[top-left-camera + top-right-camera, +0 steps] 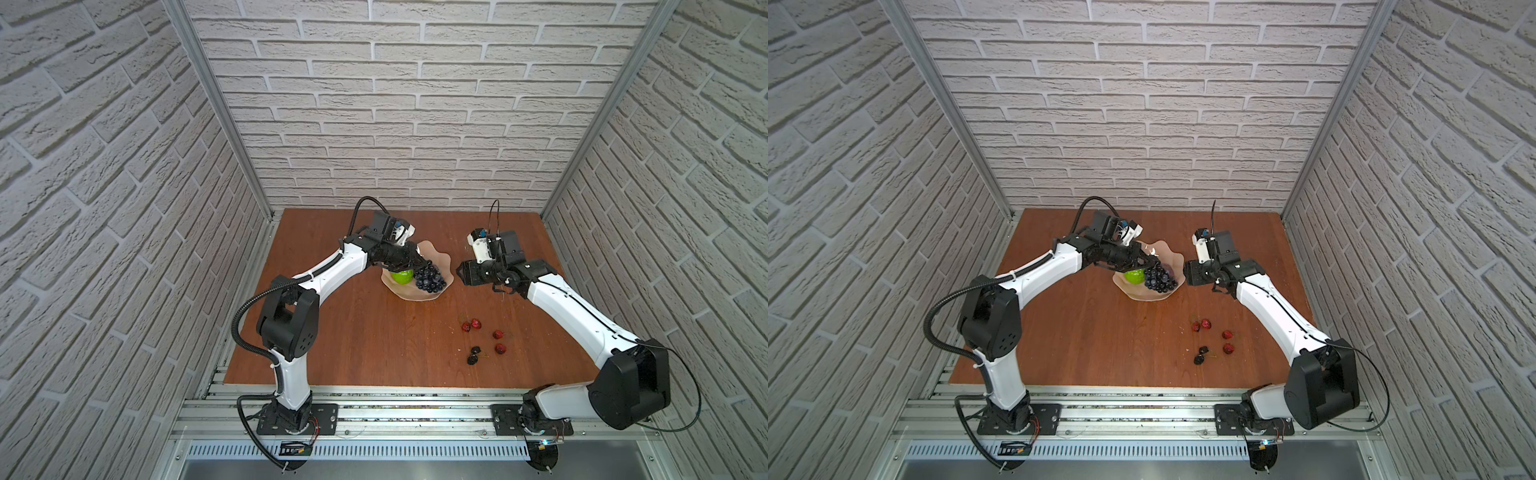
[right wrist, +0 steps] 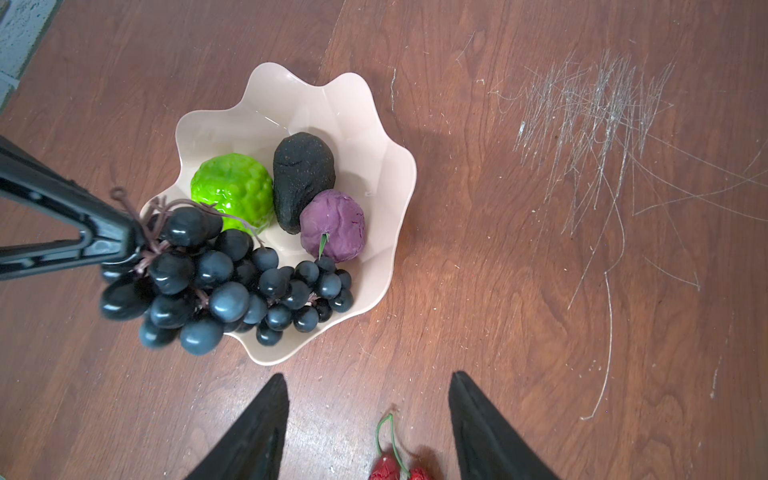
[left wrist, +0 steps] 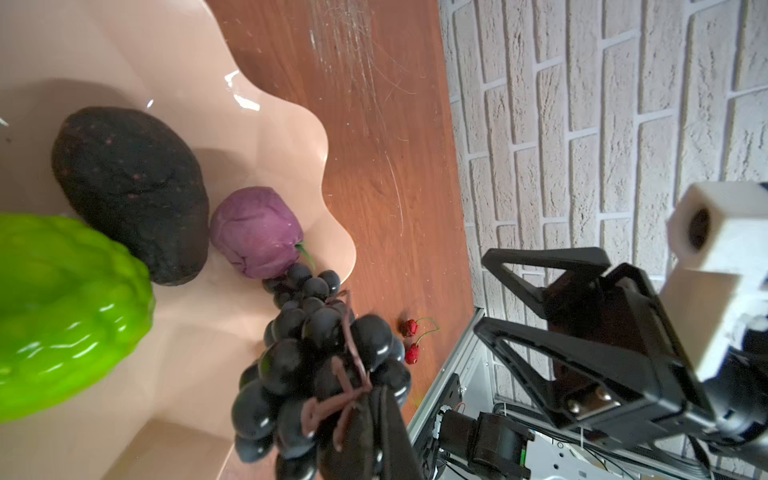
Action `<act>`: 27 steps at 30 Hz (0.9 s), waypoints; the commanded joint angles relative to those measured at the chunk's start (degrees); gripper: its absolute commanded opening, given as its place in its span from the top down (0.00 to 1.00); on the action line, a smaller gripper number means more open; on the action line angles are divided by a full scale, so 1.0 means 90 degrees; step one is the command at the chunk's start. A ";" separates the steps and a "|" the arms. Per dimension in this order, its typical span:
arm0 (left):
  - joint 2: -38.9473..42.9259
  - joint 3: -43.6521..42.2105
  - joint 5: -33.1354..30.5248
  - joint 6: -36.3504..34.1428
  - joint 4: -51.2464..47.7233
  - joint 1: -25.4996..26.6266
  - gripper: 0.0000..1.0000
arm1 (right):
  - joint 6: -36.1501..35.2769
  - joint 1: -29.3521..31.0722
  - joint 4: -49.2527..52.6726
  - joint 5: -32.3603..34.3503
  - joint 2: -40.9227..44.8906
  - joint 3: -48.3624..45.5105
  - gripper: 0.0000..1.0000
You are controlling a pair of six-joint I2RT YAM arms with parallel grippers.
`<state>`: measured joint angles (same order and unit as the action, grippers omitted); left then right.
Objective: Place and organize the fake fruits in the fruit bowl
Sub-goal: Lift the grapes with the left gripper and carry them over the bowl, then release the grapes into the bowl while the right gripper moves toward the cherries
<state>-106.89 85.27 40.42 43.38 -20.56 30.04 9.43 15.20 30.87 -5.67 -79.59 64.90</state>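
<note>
While across bowl (image 2: pixel 353 124) rim, grape bunch (image 2: pixel 232 286) beside green ball (image 2: pixel 232 187), purple fruit (image 2: pixel 332 226).

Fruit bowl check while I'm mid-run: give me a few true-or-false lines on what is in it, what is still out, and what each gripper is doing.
1. The left gripper is shut on the stem of the dark blue-black grape bunch. True.
2. The black avocado lies on the table outside the bowl. False: it lies in the glossy pale pink scalloped bowl, between the bumpy lime-green ball and the small purple fruit.
3. The right gripper is open and holds nothing. True.
4. The small red fruits are all in the bowl. False: they lie on the wooden table, near the dark stemmed cherries.
</note>
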 commanded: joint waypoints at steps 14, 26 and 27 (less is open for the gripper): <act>-0.0175 -0.0219 -0.0644 -0.1134 -0.0310 -0.0181 0.96 | -0.0067 -0.0029 -0.0004 -0.0048 0.0009 0.0044 0.37; 0.0029 -0.0605 -0.1264 -0.1323 -0.0297 -0.0207 0.69 | -0.0075 -0.0029 0.0022 -0.0101 -0.0046 0.0142 0.37; 0.0069 -0.0634 -0.1291 -0.1323 -0.0298 -0.0218 0.68 | -0.0072 -0.0024 0.0027 -0.0107 -0.0039 0.0152 0.37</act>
<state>-107.98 80.79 31.00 32.97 -23.38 28.53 9.41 15.20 31.16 -5.96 -79.64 64.93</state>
